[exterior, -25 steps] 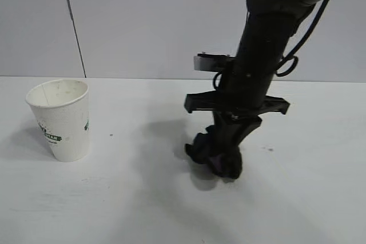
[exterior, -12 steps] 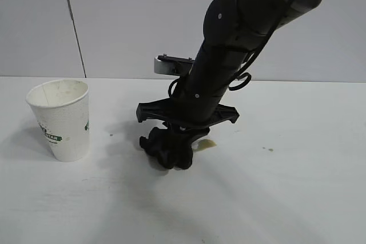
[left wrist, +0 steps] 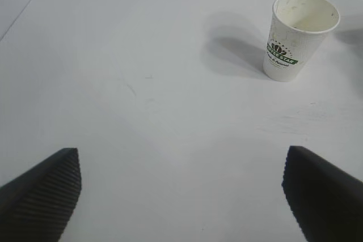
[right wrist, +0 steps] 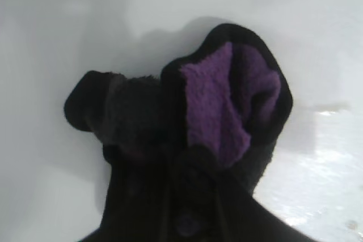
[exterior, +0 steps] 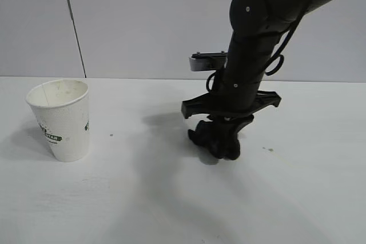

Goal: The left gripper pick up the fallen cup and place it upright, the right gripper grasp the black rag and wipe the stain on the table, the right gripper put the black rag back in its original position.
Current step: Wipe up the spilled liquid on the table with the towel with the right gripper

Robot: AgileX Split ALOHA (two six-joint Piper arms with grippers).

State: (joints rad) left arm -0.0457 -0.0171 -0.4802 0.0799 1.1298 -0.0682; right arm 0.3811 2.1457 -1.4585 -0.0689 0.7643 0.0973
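Exterior view, read from left to right. You see the cup (exterior: 61, 119) standing upright on the table (exterior: 143, 198), well to the left of the working pincer, so you may judge the first step done. The left wrist view shows the left gripper (left wrist: 181, 196) parked with its two fingers spread wide and nothing between them; the cup (left wrist: 299, 35) stands well ahead of it and apart from it.

Next, near the middle of the table, you find the right gripper (exterior: 220, 144) pointing steeply downward, its fingers clamped on the black rag (exterior: 217, 141), which is pressed against the tabletop directly beneath it. In the right wrist view the black rag (right wrist: 187, 123) bulges out below the fingers, a purple fold showing, with wet sheen on the table beside it. The stain itself cannot be made out; it is presumably under the rag or already smeared. A small speck remains on the table just right of the pincer, and a tiny one lies between the pincer and the cup.

Step in hand, by judgement: wiping, the second of three. Your next move calls for keeping the rag pressed down while sweeping it across the wet patch, checking that no blotch is left, and only then carrying the rag to its original place and letting it go.
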